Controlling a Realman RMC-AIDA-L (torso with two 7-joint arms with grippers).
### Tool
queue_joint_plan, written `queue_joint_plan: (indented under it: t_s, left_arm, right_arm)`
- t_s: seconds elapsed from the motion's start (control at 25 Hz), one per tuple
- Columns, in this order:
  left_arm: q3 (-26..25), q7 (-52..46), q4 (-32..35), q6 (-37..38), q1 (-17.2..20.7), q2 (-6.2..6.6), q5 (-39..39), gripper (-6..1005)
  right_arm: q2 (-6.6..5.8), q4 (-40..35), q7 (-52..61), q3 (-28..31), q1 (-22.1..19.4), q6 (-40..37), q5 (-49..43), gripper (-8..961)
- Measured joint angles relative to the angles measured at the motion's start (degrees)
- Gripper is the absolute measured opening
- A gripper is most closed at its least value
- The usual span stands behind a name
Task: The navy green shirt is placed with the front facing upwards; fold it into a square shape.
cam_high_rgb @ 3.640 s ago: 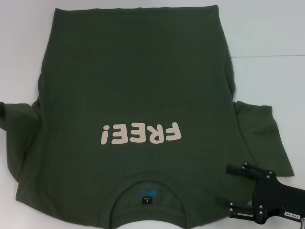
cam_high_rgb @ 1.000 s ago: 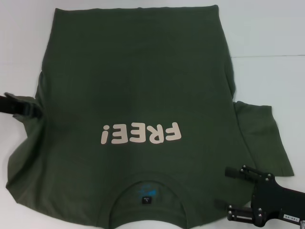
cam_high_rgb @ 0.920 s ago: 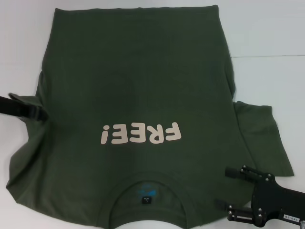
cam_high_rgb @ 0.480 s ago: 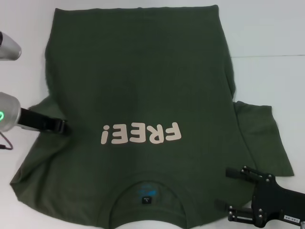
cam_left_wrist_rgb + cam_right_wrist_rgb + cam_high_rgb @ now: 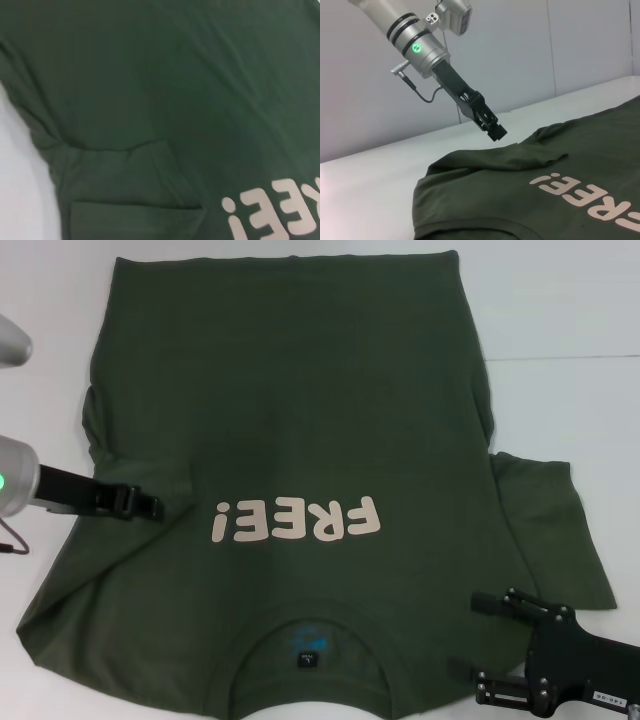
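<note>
We've got the navy green shirt (image 5: pixel 300 430) spread flat on the white table (image 5: pixel 560 310), front up, its cream FREE! print (image 5: pixel 297 521) reading upside down from our head camera and the ribbed collar (image 5: pixel 310 625) at the near edge with the small dark neck label (image 5: pixel 308 659) showing inside. Our left gripper (image 5: pixel 150 507) reaches in from the left side, low over the cloth just beside the exclamation mark, and the left sleeve (image 5: pixel 135 175) lies folded in over the body, as the left wrist camera shows it, a flap with a crease right next to the print. The side-on right wrist view puts that left gripper (image 5: pixel 497 134) just above the raised fold of fabric, fingertips slightly parted with no cloth between them, so it grips nothing. The right sleeve (image 5: pixel 550 530) lies spread out on the table. Our right gripper (image 5: pixel 478 640) sits at the near right corner with its fingers (image 5: pixel 500 600) parted, one over the shirt's shoulder edge.
</note>
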Motion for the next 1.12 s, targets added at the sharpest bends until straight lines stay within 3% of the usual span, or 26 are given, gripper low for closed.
queue_joint_plan:
  t_s: [0.28, 0.44, 0.48, 0.52, 0.6, 0.76, 0.84, 0.96, 1.12]
  left_arm:
    - [-5.3, 1.7, 4.0, 0.9, 1.6, 0.45, -0.3, 471]
    - [-11.6, 3.3, 2.7, 5.0, 2.1, 2.58, -3.8, 635]
    - [-13.2, 4.0, 1.5, 6.9, 2.1, 3.49, -5.6, 676]
    - [-16.2, 4.5, -2.0, 10.7, 2.0, 5.79, -9.1, 676]
    - [-17.6, 4.4, -4.6, 12.7, 1.8, 7.2, -10.9, 677]
    - [-24.8, 3.9, -20.1, 17.6, 0.6, 14.12, -16.6, 679]
    - [-28.1, 7.0, -25.2, 18.3, 0.1, 15.95, -17.6, 679]
    - [-30.7, 13.5, -26.2, 18.0, 0.1, 15.88, -17.8, 679]
    - [-28.8, 17.9, -25.5, 13.7, 0.3, 15.43, -17.3, 676]
  right_arm:
    - [-0.03, 0.0, -0.1, 0.0, 0.1, 0.0, 0.1, 899]
    - [-0.08, 0.0, -0.1, 0.1, -0.1, 0.2, 0.1, 899]
    - [-0.09, 0.0, -0.1, 0.1, -0.1, 0.2, 0.1, 898]
    - [-0.09, 0.0, 0.0, 0.1, -0.1, 0.2, 0.1, 898]
    - [-0.13, 0.0, 0.1, 0.1, 0.0, 0.2, 0.2, 898]
    - [-0.23, -0.2, 0.2, 0.1, 0.1, 0.1, 0.2, 899]
    - [-0.21, -0.3, 0.2, 0.1, 0.1, 0.2, 0.2, 899]
    - [-0.21, -0.4, 0.2, 0.1, 0.3, 0.2, 0.2, 898]
    - [-0.29, -0.5, 0.3, 0.1, 0.3, 0.2, 0.2, 898]
